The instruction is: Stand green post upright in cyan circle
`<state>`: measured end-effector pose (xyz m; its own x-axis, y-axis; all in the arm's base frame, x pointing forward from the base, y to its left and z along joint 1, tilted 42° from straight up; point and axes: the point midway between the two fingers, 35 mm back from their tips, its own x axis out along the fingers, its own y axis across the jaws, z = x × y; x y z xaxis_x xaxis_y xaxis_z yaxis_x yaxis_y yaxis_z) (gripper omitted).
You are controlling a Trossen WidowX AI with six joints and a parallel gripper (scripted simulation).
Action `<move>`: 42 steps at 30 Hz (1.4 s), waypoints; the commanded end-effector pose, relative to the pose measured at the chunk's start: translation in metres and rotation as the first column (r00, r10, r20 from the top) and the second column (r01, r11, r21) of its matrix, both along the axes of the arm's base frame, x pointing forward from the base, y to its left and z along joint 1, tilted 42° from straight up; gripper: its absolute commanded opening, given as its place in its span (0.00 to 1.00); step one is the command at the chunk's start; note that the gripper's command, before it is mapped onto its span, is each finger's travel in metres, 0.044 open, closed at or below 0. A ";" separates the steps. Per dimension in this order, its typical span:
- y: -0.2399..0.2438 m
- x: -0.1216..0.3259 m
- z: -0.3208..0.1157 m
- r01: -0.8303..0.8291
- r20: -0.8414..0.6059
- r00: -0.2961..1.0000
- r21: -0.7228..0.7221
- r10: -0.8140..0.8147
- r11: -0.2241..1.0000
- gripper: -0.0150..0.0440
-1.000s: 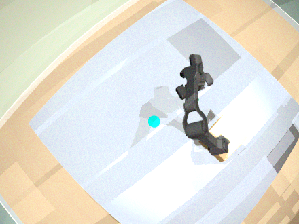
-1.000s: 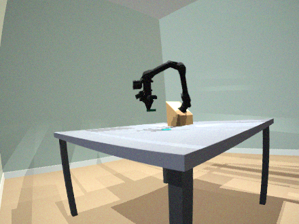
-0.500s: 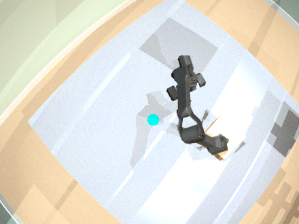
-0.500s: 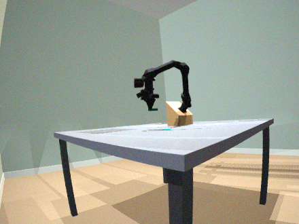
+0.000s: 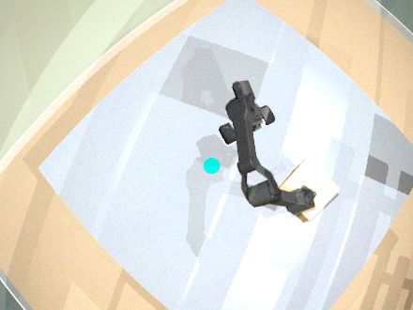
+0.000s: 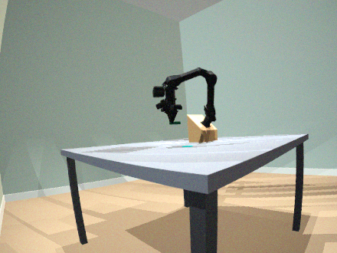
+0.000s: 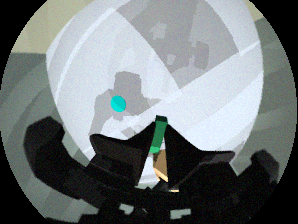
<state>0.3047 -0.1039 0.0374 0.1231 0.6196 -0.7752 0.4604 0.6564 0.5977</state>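
Observation:
The green post (image 6: 177, 123) (image 7: 159, 135) is held roughly level, high above the table (image 5: 117, 188) (image 6: 153, 161). My gripper (image 6: 172, 121) (image 7: 160, 125) points down and is shut on the post. In the top view the arm hides the post and the fingertips. The cyan circle (image 5: 211, 165) (image 6: 187, 146) (image 7: 118, 104) lies flat on the table with nothing on it. In the wrist view it shows to the left of the fingertips and higher in the picture. In the top view the gripper end of the arm is above and to the right of it.
A wooden wedge-shaped block (image 5: 328, 189) (image 6: 194, 131) stands at the arm's base, to the right of the circle in the top and exterior views. The arm (image 5: 245, 141) (image 6: 211, 92) arches up from it. Shadows of the arm fall across the table around the circle.

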 end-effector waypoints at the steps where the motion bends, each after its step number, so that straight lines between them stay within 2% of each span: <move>1: 0.006 0.006 0.010 0.009 0.004 1.000 0.002 -0.009 1.000 0.29; 42: 0.083 0.034 0.089 0.047 -0.012 0.999 0.042 -0.046 0.998 0.29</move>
